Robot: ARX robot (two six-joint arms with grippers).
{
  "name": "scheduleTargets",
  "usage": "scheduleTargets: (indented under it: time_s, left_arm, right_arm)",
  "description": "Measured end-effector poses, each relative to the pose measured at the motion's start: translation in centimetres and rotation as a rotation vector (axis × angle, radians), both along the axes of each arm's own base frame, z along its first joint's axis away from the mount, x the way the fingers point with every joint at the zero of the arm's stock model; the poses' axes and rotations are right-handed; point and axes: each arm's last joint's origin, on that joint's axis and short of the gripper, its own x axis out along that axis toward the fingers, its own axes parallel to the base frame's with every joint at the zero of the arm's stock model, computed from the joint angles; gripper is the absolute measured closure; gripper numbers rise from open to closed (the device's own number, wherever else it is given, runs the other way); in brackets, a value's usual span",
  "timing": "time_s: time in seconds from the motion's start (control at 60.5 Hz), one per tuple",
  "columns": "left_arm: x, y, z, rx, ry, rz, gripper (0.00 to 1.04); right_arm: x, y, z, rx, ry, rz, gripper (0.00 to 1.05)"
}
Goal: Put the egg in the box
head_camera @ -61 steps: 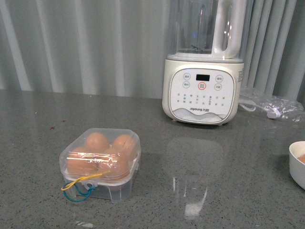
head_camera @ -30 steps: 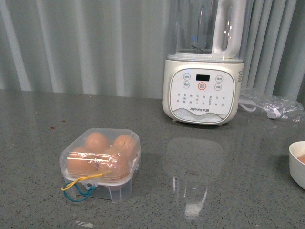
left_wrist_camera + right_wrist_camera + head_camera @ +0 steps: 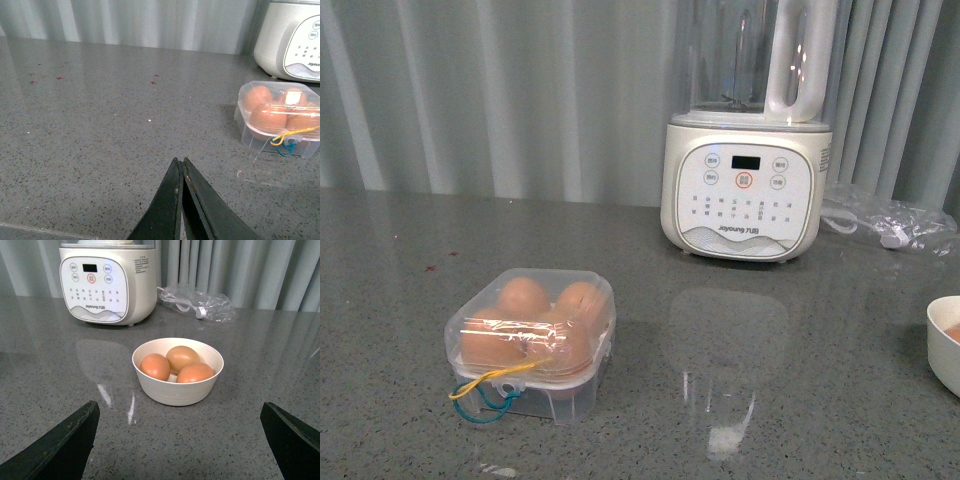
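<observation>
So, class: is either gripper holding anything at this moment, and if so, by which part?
Nothing is held. The left gripper is shut on nothing above bare counter; the right gripper is wide open, facing the bowl of eggs.

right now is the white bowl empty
No, the right wrist view shows three brown eggs lying in the white bowl.

A white bowl (image 3: 177, 385) holding three brown eggs (image 3: 183, 357) is sitting on a grey speckled counter (image 3: 50, 385), between the right gripper's (image 3: 180, 440) wide-spread black fingers (image 3: 62, 445), a cream blender (image 3: 107, 282) standing behind.
</observation>
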Motion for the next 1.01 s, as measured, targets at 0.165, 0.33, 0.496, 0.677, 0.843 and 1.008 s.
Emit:
scheduleTargets:
  time_s: [0.165,0.33,0.496,0.677,0.843,1.008]
  left_arm:
    - [0.0,0.0,0.0,-0.001,0.0,0.0,1.0]
    - [0.0,0.0,-0.01,0.0,0.0,0.0,0.71]
    - [0.0,0.0,0.0,0.0,0.0,0.0,0.43]
    - [0.0,0.0,0.0,0.0,0.0,0.0,0.06]
    - [0.0,0.0,-0.01,0.0,0.0,0.0,0.07]
    - [0.0,0.0,-0.01,0.0,0.0,0.0,0.07]
  right_arm:
    - [0.0,0.0,0.0,0.0,0.0,0.0,0.07]
    - [0.0,0.0,0.0,0.0,0.0,0.0,0.07]
    - [0.0,0.0,0.0,0.0,0.0,0.0,0.07]
    - [0.0,0.0,0.0,0.0,0.0,0.0,0.07]
    - [0.0,0.0,0.0,0.0,0.0,0.0,0.07]
    - [0.0,0.0,0.0,0.0,0.0,0.0,0.07]
